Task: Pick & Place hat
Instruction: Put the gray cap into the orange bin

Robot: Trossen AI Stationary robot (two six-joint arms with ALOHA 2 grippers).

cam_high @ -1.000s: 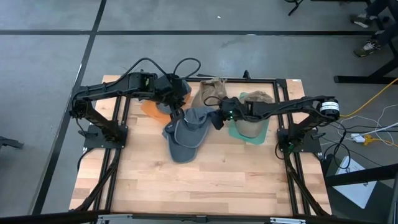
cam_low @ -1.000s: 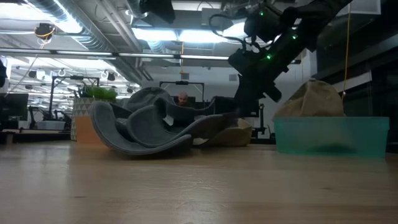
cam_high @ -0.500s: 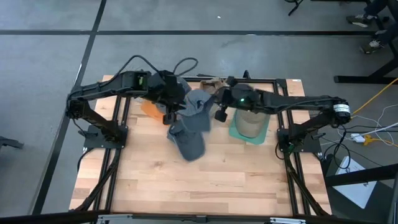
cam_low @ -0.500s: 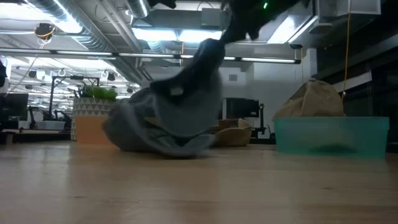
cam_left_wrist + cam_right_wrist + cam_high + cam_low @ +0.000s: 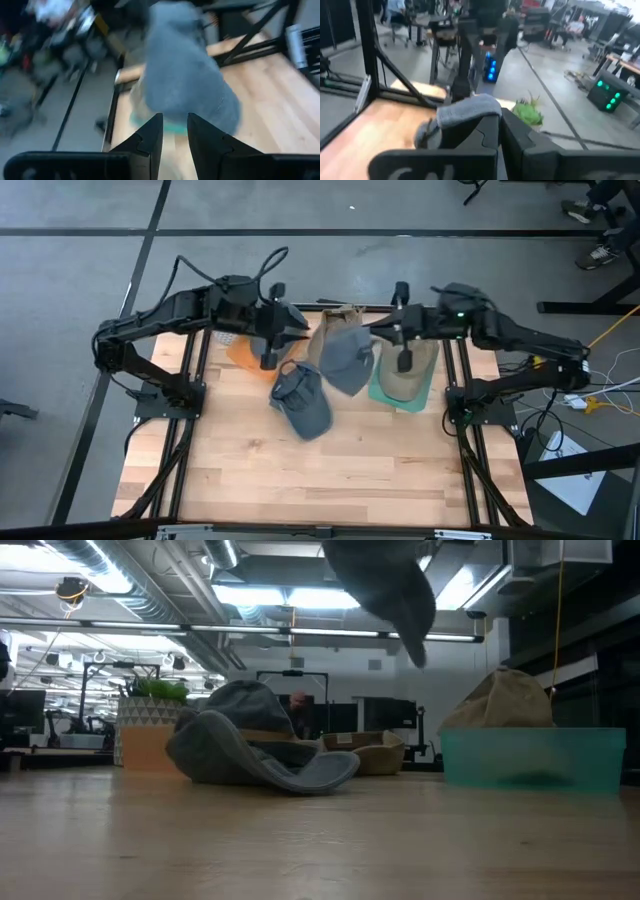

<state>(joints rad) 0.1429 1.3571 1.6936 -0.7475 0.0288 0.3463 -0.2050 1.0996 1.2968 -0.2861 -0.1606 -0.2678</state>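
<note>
Hat (image 5: 349, 362): grey, soft, light, droops; hold by edge.
Right end effector (image 5: 372, 332): clenched on hat, aloft.
Left end effector (image 5: 290, 332): slightly parted, empty.

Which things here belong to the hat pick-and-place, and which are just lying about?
In the job: grey hat, hanging off the table from the shut right gripper; left gripper, open and empty; teal bin, a likely target.
Lying about: second grey hat on the table; tan hat at the back; orange bin.
</note>
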